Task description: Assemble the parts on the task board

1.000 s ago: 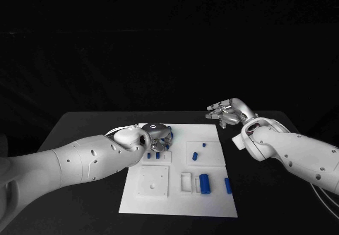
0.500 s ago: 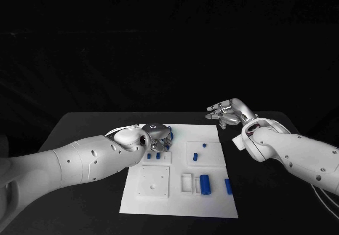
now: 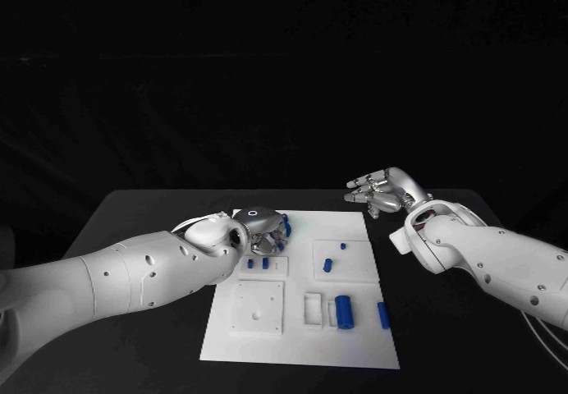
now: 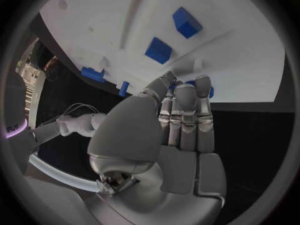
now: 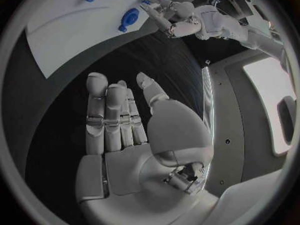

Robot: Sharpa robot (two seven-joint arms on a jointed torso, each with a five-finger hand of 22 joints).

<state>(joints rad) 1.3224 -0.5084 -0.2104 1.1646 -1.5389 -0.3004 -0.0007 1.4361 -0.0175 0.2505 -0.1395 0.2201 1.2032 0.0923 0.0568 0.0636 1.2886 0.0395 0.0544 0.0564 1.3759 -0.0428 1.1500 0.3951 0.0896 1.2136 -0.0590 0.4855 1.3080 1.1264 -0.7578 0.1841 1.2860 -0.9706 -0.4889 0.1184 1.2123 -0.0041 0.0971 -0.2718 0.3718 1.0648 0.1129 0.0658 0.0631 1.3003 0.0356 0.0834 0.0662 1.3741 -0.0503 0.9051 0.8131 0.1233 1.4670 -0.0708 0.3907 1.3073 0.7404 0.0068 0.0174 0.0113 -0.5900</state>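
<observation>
The white task board [image 3: 355, 341] lies mid-table. My left hand [image 3: 263, 228] hovers over its back-left corner, with thumb and fingertips [image 4: 181, 87] closed together on a small blue part [image 4: 209, 91]. Just in front of that hand, two small blue parts [image 3: 257, 263] stand on a small rectangular white plate. Further right are a tiny blue peg [image 3: 342, 244] and a blue peg [image 3: 327, 263]. A thick blue cylinder [image 3: 343, 309] and a slim blue piece [image 3: 382, 313] lie near the front right. My right hand [image 3: 379, 190] floats off the board's back-right corner, fingers [image 5: 103, 115] loosely curled and holding nothing.
A white square block [image 3: 258, 305] and a white frame [image 3: 311, 306] sit on the board's front half. Bare black table [image 3: 142, 222] surrounds the board. In the right wrist view, the board's edge [image 5: 69, 35] and my left hand [image 5: 181, 15] are far off.
The left forearm has sunk slightly while its hand stays over the same corner. The right hand and the parts on the board have not moved.
</observation>
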